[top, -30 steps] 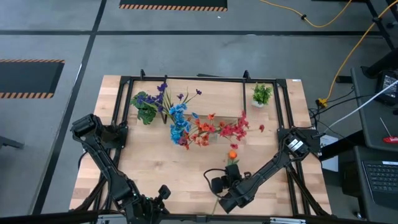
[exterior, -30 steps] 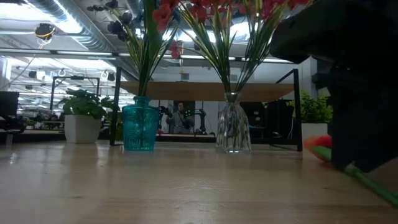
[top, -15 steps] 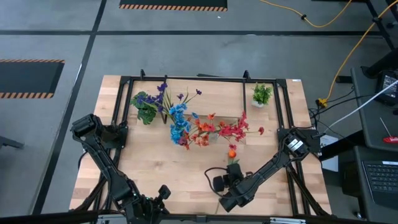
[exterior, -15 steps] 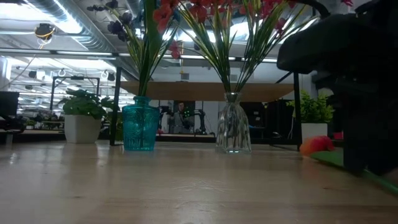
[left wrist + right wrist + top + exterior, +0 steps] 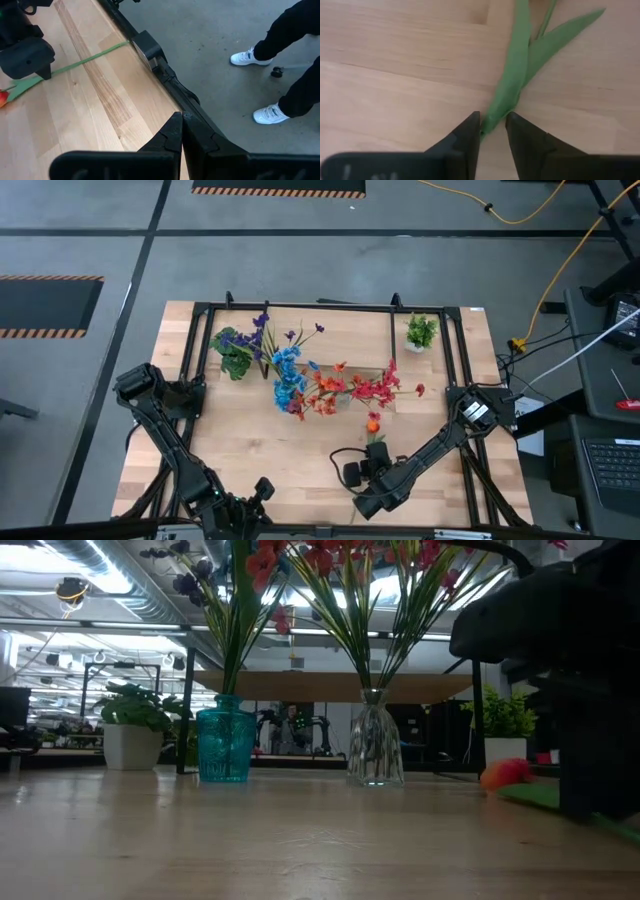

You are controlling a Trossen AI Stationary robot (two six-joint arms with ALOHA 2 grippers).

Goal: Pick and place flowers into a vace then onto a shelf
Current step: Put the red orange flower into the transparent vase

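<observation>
High view shows most of the flowers (image 5: 330, 388) already standing in vases: a blue and purple bunch in the teal vase (image 5: 224, 745) and a red and orange bunch in the clear glass vase (image 5: 375, 752). In the low view both vases stand on the table (image 5: 260, 450), in front of the shelf (image 5: 330, 686), whose plank runs behind and above them with nothing visible on it.

One flower is left out: the orange bud (image 5: 373, 426), lying flat on the table on the near side of the clear vase, its green stem (image 5: 512, 80) running back toward the table's front edge. The right gripper (image 5: 492, 131) is down over that stem, well nearer the front edge than the clear vase, fingers a little apart with the stem between their tips; whether they already pinch it cannot be told. The left gripper (image 5: 180, 131) waits at the front edge of the table, far to the teal vase's near side, fingers pressed together on nothing.

Judging by this, the vase-filling is nearly finished, while the bud's placing and the move onto the shelf both remain.
</observation>
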